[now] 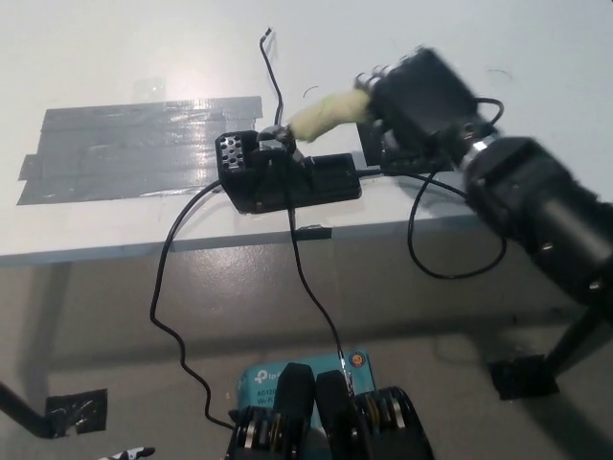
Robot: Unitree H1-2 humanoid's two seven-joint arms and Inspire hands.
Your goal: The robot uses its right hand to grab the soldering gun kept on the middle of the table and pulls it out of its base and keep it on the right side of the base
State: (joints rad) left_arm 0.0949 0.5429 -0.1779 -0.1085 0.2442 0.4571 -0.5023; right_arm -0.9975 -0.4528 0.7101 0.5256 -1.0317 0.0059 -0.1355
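The soldering gun's pale yellow handle slants up to the right out of the black base, which stands near the front edge of the white table. Its tip end is still in the holder on the base. My black right hand is shut on the handle's upper right end, coming in from the right. My left hand is out of view.
A patch of grey tape covers the table left of the base. Black cables hang off the table's front edge, and one loops under my right forearm. A thin wire runs back across the table.
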